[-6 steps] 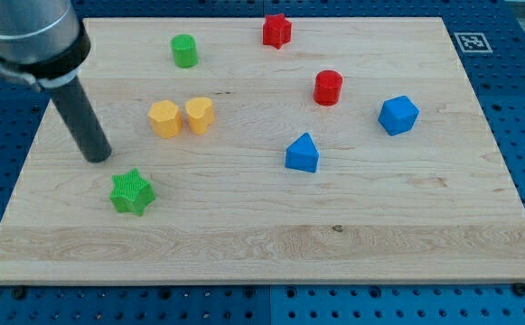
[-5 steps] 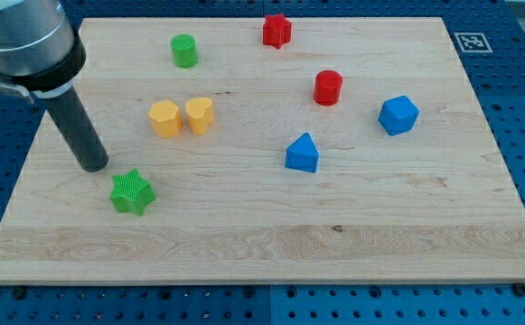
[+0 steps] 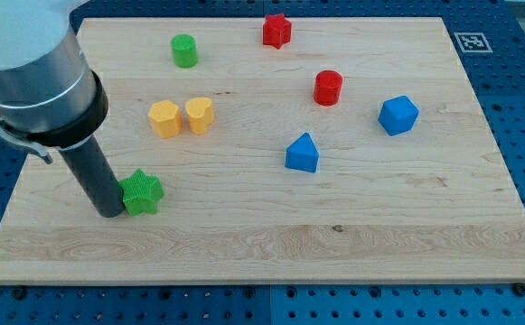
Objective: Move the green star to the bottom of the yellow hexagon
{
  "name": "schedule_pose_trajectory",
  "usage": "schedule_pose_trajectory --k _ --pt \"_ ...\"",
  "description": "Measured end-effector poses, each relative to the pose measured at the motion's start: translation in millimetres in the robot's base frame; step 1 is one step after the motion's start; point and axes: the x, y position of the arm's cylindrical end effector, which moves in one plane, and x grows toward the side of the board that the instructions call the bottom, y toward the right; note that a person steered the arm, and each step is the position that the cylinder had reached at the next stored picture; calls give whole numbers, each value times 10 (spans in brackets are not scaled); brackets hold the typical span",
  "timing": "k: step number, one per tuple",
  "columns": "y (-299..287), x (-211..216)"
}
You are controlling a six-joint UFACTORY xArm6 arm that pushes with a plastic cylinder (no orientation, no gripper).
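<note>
In the camera view, my tip [image 3: 110, 211] rests on the wooden worktop [image 3: 271, 244] near the view's bottom left, pressed against the left side of the green star [image 3: 142, 192]; the arm carries no jaws, only this dark rod, so there is nothing to spread or pinch. The green star lies below and slightly to the view's left of the yellow hexagon [image 3: 164, 118], apart from it, with bare wood between them. The yellow hexagon sits just beside a yellow heart-shaped block [image 3: 199, 115] on its right, the two almost touching. Toward the view's top, a green cylinder [image 3: 184, 51] stands left of centre and a red star [image 3: 277, 30] sits close to the top edge. A red cylinder [image 3: 328, 88] stands right of centre, with a blue angular block [image 3: 398, 116] further right and a blue peaked block [image 3: 303, 153] below and left of the red cylinder.
</note>
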Motion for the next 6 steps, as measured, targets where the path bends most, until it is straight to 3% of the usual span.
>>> schedule_pose_trajectory --k 3,4,6 --pt "421 272" --pt "689 35" --pt "75 81"
